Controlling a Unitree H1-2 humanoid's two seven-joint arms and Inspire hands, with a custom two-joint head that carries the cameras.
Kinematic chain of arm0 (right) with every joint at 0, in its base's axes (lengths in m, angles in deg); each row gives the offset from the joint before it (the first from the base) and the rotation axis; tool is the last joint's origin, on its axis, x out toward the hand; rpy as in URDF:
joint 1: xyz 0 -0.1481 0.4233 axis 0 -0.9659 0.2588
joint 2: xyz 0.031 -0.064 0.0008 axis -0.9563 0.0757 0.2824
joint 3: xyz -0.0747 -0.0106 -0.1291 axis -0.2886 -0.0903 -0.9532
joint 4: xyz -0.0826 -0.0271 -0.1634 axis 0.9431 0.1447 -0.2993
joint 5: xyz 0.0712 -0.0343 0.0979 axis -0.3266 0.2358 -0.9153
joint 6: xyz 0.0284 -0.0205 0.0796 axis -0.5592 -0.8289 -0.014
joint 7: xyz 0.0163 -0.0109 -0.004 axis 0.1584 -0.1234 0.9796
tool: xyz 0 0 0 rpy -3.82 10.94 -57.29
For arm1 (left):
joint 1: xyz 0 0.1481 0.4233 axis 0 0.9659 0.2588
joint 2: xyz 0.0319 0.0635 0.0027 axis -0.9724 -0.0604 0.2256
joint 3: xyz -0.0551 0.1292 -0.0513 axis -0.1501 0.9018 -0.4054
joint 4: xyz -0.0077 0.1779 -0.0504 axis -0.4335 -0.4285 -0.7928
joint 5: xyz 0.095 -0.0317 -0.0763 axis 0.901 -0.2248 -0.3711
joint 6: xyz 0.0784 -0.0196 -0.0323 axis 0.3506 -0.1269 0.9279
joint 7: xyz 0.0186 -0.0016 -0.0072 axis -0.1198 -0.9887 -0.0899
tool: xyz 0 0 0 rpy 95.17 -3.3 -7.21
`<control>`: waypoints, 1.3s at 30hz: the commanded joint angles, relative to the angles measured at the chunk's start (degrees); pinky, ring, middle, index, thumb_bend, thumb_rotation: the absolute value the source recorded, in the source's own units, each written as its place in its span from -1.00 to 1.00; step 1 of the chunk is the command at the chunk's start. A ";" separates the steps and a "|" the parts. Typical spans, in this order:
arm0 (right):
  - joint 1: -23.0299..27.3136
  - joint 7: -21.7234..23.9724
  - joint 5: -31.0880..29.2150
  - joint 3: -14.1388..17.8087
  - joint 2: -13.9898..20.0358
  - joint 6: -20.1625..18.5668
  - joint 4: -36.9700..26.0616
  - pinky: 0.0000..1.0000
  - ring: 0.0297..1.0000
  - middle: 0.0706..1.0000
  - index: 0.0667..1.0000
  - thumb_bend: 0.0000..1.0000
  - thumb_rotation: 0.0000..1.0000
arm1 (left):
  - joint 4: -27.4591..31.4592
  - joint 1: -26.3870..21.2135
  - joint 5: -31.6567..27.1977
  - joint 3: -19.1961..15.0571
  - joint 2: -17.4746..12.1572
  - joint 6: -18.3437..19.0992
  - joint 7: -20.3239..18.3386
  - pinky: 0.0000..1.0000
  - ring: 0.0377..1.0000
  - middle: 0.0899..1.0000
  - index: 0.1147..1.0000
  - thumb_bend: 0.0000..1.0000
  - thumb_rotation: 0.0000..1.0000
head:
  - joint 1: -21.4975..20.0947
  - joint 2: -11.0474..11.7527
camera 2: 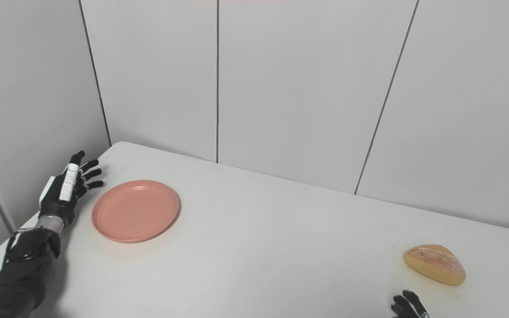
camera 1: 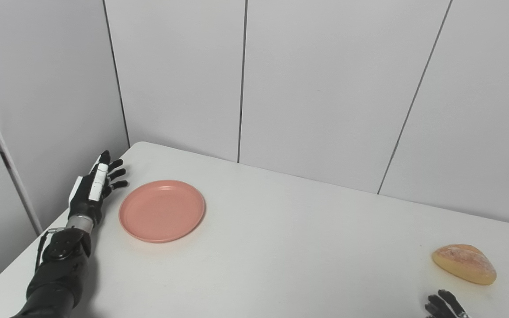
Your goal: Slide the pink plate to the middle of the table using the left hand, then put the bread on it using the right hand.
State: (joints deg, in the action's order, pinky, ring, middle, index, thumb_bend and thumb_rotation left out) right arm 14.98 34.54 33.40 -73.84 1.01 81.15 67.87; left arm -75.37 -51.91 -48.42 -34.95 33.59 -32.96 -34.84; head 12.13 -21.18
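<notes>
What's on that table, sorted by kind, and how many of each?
Plates: 1, the pink plate, empty
Bread: 1, the bread, lying far from the plate
Robot hands: 2, the left hand open beside the plate, the right hand barely in view
Total: 4

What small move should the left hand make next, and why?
Probably ease the left hand sideways until it touches the plate's near rim. The hand is open, just left of the plate, with a gap between them, and the plate sits at the table's left end, not the middle. The bread lies far right, untouched, near the right hand.
</notes>
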 commanded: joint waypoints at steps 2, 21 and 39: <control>-1.81 0.31 -0.50 -0.52 -0.84 -0.69 0.61 0.86 0.79 0.74 0.75 0.48 0.62 | 0.84 -2.89 -0.16 0.06 -0.57 -2.41 -0.80 0.48 0.67 0.73 0.91 0.98 0.86 | -0.09 -0.24; -2.11 0.27 -0.18 -0.60 -0.79 -1.14 -0.19 0.82 0.77 0.72 0.74 0.49 0.62 | -3.31 -2.65 3.85 5.08 2.18 -2.45 -0.66 0.49 0.70 0.75 0.93 1.00 0.99 | -0.46 -0.86; -2.49 0.43 -0.81 -0.67 -0.50 -1.78 -1.29 0.80 0.76 0.71 0.75 0.47 0.59 | -3.69 -1.32 -0.49 3.23 4.56 -2.37 -5.53 0.61 0.78 0.79 0.96 1.00 0.91 | -0.79 -1.66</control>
State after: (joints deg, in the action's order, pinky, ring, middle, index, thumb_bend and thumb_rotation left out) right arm 13.86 34.52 33.02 -73.85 0.95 80.63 66.52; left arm -79.00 -53.34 -48.60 -32.20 35.49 -35.77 -37.45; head 11.43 -22.76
